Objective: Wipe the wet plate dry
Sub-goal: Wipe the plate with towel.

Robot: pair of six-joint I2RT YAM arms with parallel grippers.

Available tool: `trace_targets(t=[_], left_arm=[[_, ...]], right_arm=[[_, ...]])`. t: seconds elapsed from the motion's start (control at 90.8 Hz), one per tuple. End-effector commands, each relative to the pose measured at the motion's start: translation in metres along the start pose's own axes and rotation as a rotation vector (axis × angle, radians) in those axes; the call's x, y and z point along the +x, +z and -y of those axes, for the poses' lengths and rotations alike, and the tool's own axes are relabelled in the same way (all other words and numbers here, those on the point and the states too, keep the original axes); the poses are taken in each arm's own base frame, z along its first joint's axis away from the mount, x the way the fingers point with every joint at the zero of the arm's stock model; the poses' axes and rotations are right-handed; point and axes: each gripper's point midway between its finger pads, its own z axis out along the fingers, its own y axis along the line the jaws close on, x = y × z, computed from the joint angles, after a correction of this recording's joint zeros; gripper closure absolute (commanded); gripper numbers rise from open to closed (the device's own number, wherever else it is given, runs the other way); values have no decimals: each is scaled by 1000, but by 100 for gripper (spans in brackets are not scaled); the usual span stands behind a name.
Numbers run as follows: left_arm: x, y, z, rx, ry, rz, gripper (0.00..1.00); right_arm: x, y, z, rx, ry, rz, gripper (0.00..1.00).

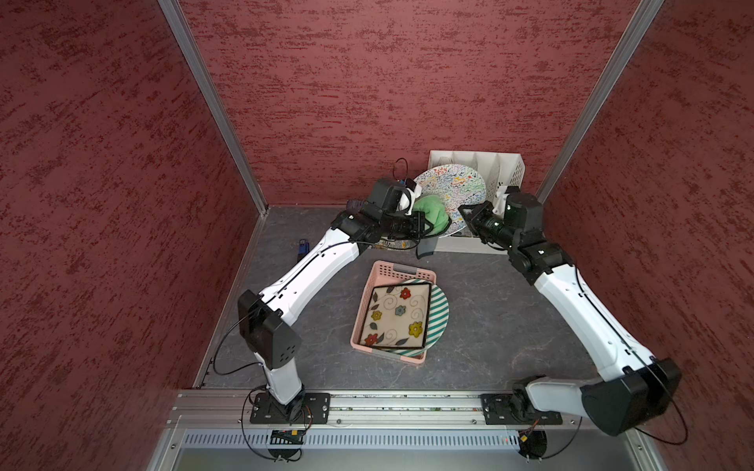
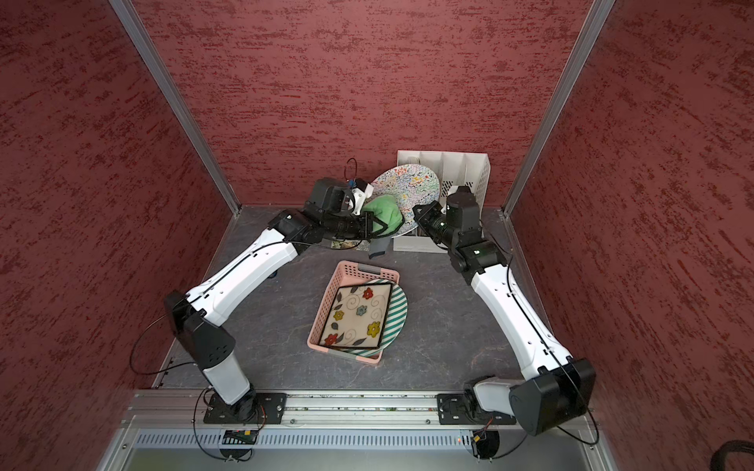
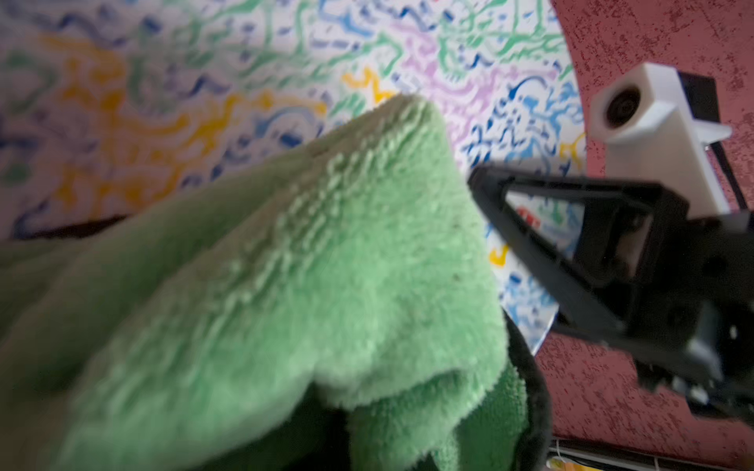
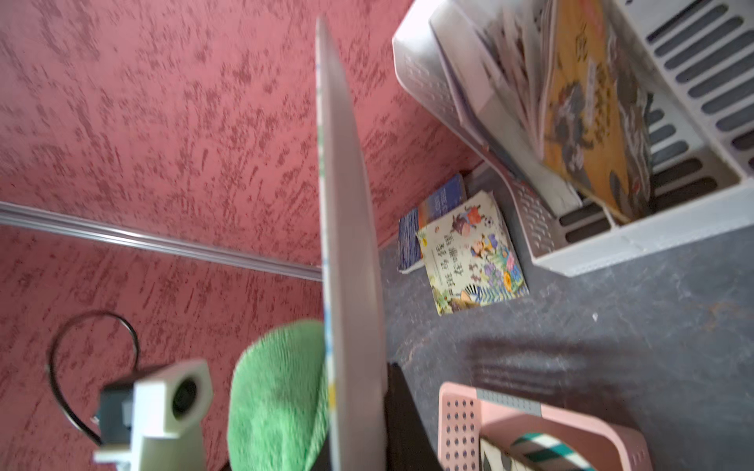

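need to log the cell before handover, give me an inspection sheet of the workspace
surface: dark grey table; no spill seen
job's things: plate held tilted off the table; green cloth against its patterned face
clutter: pink basket with a square plate over a striped plate; white rack with books; loose books flat on the table; small blue item by the left arm
grippers: left gripper shut on cloth; right gripper shut on the plate's rim
cables: black loop above the left wrist; slack loop near the left base; no snag seen
surroundings: red walls, metal posts, front rail
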Motion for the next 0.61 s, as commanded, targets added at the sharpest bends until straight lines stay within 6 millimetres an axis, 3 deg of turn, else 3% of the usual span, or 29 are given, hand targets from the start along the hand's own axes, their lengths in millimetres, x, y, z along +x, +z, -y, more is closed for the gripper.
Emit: trace_targets(t=[0.0, 0.121, 0.231, 0.331, 0.386, 0.474, 0.54, 0.595], left_arm=[[15, 1, -26, 11, -161, -29, 100], [-30, -18, -44, -14, -176, 88, 100], [-77, -31, -36, 18, -119, 185, 100], [-96, -29, -30, 36, -60, 173, 100], [-96, -17, -30, 63, -41, 120, 100], [-85, -1, -4, 212, -5, 10, 100], [-67, 12, 23, 336, 23, -77, 100], [-48, 18, 40, 398, 46, -134, 100]], right_arm=[[-49, -49, -129, -461, -43, 128, 100], [-11, -42, -135, -551, -98, -73, 100], [29, -38, -116, -560, -124, -263, 100], [59, -48, -104, -578, -187, -364, 100], [72, -54, -101, -587, -234, -413, 100], [79, -59, -103, -610, -251, -455, 100], [69, -59, -112, -633, -247, -420, 100], [47, -55, -121, -628, -238, -348, 100]])
